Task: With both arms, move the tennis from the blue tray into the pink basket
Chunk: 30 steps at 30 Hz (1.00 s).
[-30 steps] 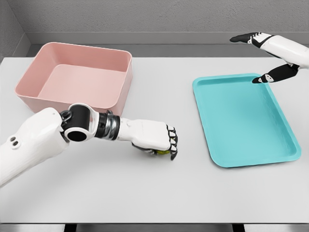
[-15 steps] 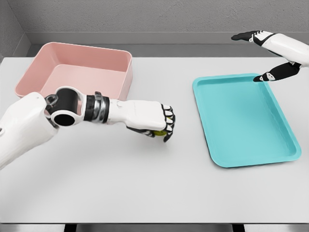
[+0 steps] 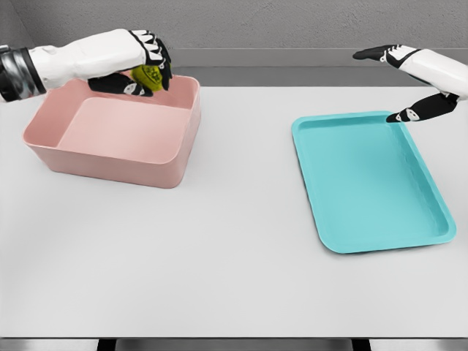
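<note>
A yellow-green tennis ball [image 3: 148, 75] is held in my left hand [image 3: 144, 69], whose fingers curl around it. The hand hovers above the far right part of the pink basket [image 3: 117, 159], which stands at the table's back left with nothing inside. The blue tray [image 3: 369, 183] lies on the right with nothing on it. My right hand [image 3: 398, 82] hangs open over the tray's far right corner, thumb and fingers spread apart.
The white table [image 3: 219, 278] stretches between basket and tray. A grey wall runs behind the table's far edge.
My left arm has lifted the ball off the table's middle and swung it up and left, over the basket. The right hand has barely shifted.
</note>
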Tool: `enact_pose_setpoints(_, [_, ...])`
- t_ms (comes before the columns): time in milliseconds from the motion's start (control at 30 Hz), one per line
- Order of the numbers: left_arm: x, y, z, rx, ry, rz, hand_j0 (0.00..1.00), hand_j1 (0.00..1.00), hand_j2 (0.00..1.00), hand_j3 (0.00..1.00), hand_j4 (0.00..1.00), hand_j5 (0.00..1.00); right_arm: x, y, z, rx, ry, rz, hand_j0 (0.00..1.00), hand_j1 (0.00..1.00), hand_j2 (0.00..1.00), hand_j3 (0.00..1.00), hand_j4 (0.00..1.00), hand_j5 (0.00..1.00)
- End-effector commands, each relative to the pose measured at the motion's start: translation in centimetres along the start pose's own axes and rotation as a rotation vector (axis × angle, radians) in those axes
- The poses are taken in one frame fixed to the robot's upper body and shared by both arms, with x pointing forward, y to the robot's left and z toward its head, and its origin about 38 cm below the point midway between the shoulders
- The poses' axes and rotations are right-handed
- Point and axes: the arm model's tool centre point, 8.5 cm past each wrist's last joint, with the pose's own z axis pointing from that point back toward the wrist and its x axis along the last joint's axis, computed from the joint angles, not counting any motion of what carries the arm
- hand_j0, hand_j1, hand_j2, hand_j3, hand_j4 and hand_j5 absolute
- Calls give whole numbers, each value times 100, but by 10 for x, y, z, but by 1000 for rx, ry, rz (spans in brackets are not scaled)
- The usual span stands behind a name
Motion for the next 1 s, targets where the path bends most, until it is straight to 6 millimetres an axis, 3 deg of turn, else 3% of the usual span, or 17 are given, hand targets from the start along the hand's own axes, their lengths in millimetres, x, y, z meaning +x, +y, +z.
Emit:
enact_pose_setpoints(0, [-36, -15, 19, -19, 119, 63, 40, 40, 40, 40, 40, 40, 0, -1, 1, -5, 0, -6, 100, 100, 100, 100, 100, 100])
enact_pose_setpoints(133, [-47, -59, -13, -131, 173, 54, 40, 40, 40, 40, 40, 40, 0, -1, 0, -5, -1, -5, 100, 100, 100, 100, 100, 100])
enact_pose_setpoints(233, [-42, -74, -23, -174, 157, 51, 42, 42, 42, 42, 42, 42, 0, -1, 1, -5, 0, -6, 100, 100, 100, 100, 100, 100])
enact_pose_setpoints(267, [-42, -75, -23, -172, 157, 55, 51, 51, 51, 51, 51, 51, 0, -1, 0, -3, -2, -5, 100, 100, 100, 100, 100, 100])
enact_pose_setpoints(300, [-42, -74, -23, -164, 155, 60, 78, 78, 78, 78, 78, 78, 0, -1, 0, -5, -1, -5, 100, 100, 100, 100, 100, 100])
enact_pose_setpoints(333, [-42, -73, -22, -159, 154, 64, 96, 96, 96, 96, 96, 96, 0, -1, 0, -5, -1, -5, 100, 100, 100, 100, 100, 100])
enact_pose_setpoints(467, [-42, -70, -20, -140, 149, 82, 100, 100, 100, 100, 100, 100, 1, -2, 0, -6, -2, -4, 100, 100, 100, 100, 100, 100])
enact_pose_setpoints(567, [-37, -52, -13, -101, 125, 71, 100, 100, 100, 100, 100, 100, 1, -2, 0, -6, -2, -4, 100, 100, 100, 100, 100, 100])
enact_pose_setpoints(600, [-31, -36, 2, -99, 116, 19, 100, 100, 100, 100, 100, 100, 1, -2, 0, -6, -2, -4, 100, 100, 100, 100, 100, 100])
enact_pose_setpoints(633, [-9, -13, -4, -71, 48, -47, 100, 100, 100, 100, 100, 100, 1, -2, 0, -6, -2, -4, 100, 100, 100, 100, 100, 100])
enact_pose_setpoints(767, [95, 13, -51, -10, -257, -200, 100, 100, 100, 100, 100, 100, 1, -2, 0, -6, -2, -4, 100, 100, 100, 100, 100, 100])
enact_pose_setpoints(833, [119, -3, -64, -49, -339, -206, 100, 100, 100, 100, 100, 100, 0, 0, 0, -4, -1, -6, 100, 100, 100, 100, 100, 100])
enact_pose_setpoints(967, [127, -32, -74, -130, -375, -178, 100, 100, 100, 100, 100, 100, -1, 2, 2, 0, 3, -11, 100, 100, 100, 100, 100, 100])
